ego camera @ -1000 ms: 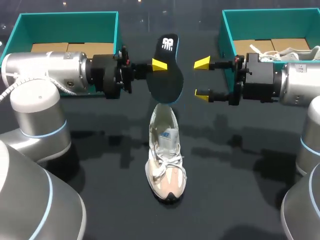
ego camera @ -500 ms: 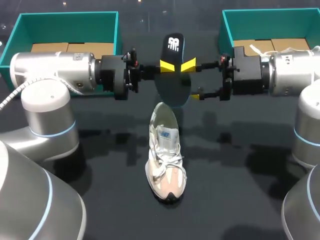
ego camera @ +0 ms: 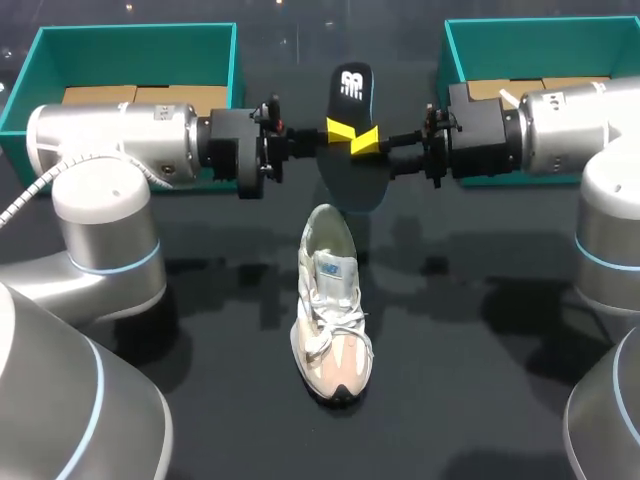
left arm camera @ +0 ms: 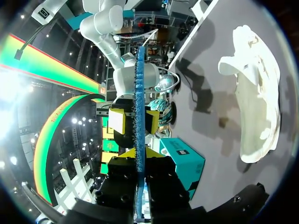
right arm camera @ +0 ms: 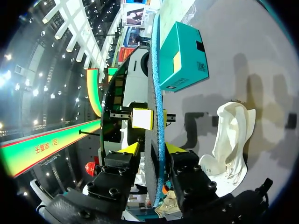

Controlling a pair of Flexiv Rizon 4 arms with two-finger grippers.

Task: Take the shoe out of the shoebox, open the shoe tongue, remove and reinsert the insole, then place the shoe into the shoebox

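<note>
A dark insole [ego camera: 350,175] with a white logo hangs on edge in the air above the table. My left gripper [ego camera: 340,130] is shut on its left side. In the left wrist view the insole [left arm camera: 139,93] stands edge-on, pinched between that gripper's [left arm camera: 138,154] yellow tips. From the right, my right gripper [ego camera: 362,142] straddles the same insole. The right wrist view shows the insole [right arm camera: 156,84] between that gripper's [right arm camera: 154,149] fingers, with a thin gap on one side. The beige and white shoe [ego camera: 332,310] lies on the table below, toe toward me.
A teal shoebox [ego camera: 130,45] stands at the back left, behind my left arm. A second teal box [ego camera: 540,35] at the back right holds another white shoe [ego camera: 580,100]. Dark tabletop lies around the shoe [left arm camera: 254,93].
My right gripper has moved left to the insole, and its wide-open jaws have drawn in close around it. The left arm has carried the insole slightly to the right.
</note>
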